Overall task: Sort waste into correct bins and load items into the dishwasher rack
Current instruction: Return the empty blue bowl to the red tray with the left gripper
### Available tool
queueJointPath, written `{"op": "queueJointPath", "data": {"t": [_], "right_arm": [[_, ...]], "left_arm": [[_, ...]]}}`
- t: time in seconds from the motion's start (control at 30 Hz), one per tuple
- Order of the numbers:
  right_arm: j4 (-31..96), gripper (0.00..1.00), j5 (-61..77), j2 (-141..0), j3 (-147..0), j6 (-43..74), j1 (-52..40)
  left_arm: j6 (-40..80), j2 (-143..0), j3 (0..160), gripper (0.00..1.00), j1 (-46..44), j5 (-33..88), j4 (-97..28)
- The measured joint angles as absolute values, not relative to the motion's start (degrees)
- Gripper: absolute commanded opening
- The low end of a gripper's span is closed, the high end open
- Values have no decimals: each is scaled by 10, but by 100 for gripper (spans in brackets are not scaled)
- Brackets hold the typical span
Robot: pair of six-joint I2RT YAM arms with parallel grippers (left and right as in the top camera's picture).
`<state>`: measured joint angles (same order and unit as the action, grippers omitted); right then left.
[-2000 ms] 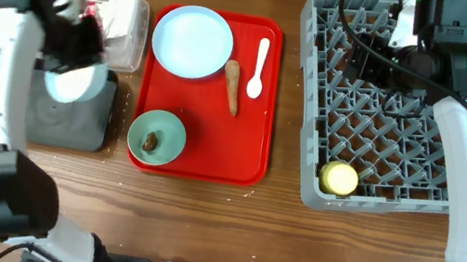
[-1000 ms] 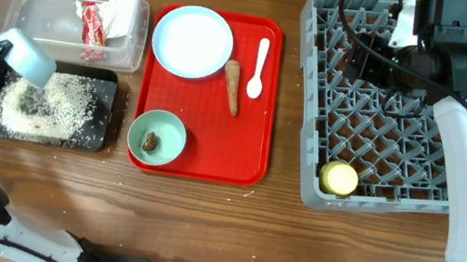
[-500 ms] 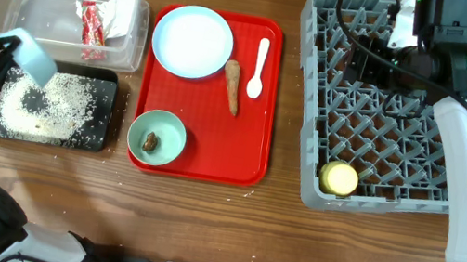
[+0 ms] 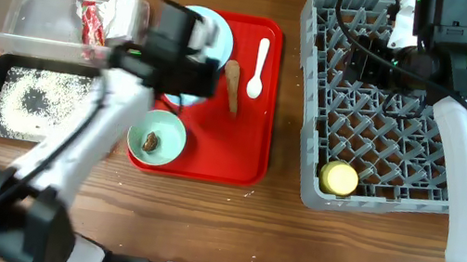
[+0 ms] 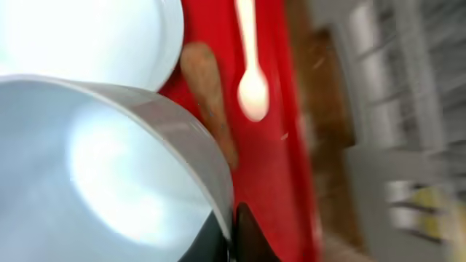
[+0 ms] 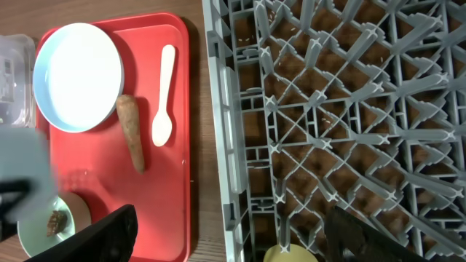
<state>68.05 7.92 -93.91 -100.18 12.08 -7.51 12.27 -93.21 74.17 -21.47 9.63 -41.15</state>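
Note:
My left gripper (image 4: 182,74) hangs over the red tray, shut on the rim of the small white bowl (image 5: 109,167), which looks empty; its fingers (image 5: 247,236) pinch the rim at the bottom. The round plate (image 4: 217,30) lies partly under it. The carrot piece (image 4: 232,86) and white spoon (image 4: 259,65) lie beside it. The green bowl (image 4: 157,136) holds a brown lump (image 4: 150,140). Rice covers the black tray (image 4: 31,104). The clear tub (image 4: 18,8) holds the red wrapper (image 4: 93,22) and tissue (image 4: 123,5). My right gripper (image 6: 233,240) is open above the grey rack (image 4: 406,111), which holds the yellow cup (image 4: 339,178).
The flat red tray (image 4: 245,147) lies between the bins and the rack. The right arm's cable (image 4: 364,20) loops over the rack's far left corner. Bare wood lies along the near edge.
My left arm swung from over the black tray rightward to over the red tray, carrying the white bowl. The rice stays spread in the black tray. The right arm has not moved.

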Motion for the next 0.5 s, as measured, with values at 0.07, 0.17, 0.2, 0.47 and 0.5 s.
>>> {"op": "queueJointPath", "data": {"t": [0.07,0.17,0.2,0.47,0.5], "right_arm": [[681,84,79,-939,-1002,121,-75],[681,84,79,-939,-1002,121,-75],[681,84,79,-939,-1002,121,-75],[679,84,79,-939,-1002,119,-75],[678,84,79,-939,-1002,117,-75]], "left_arm": [[109,-996,741,4,-264,8,-413],[101,-1065,741,22,-293,-41,-417],[100,-1075,741,42,-296,-48,-419],[154,-1027,820,64,-294,-62,-604],[171,-1003,827,64,-293,-62,-646]]}}
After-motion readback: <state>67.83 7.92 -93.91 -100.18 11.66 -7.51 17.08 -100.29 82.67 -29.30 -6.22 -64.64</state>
